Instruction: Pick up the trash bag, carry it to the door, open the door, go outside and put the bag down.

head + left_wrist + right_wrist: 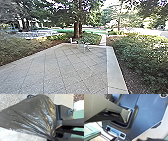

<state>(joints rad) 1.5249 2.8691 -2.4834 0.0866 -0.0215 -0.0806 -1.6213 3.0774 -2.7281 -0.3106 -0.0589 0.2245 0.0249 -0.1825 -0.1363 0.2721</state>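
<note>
The dark, shiny trash bag (31, 115) spreads wide in the left wrist view, in front of the robot's dark base. Its folds draw together at a gathered neck, where my left gripper (52, 137) is shut on it. In the right wrist view a dark, crumpled surface (109, 97) shows beside the robot's base; whether it is part of the bag, I cannot tell. At that view's edge lies a dark, blurred shape (151, 139), perhaps part of my right gripper.
Paved ground (62, 70) stretches ahead, with a pale stone border (113, 67) along its right side. Bushes (142, 55) grow beyond the border, low planting (22, 50) on the left. A small table (83, 45) and a chair (73, 42) stand near a tree trunk (76, 30).
</note>
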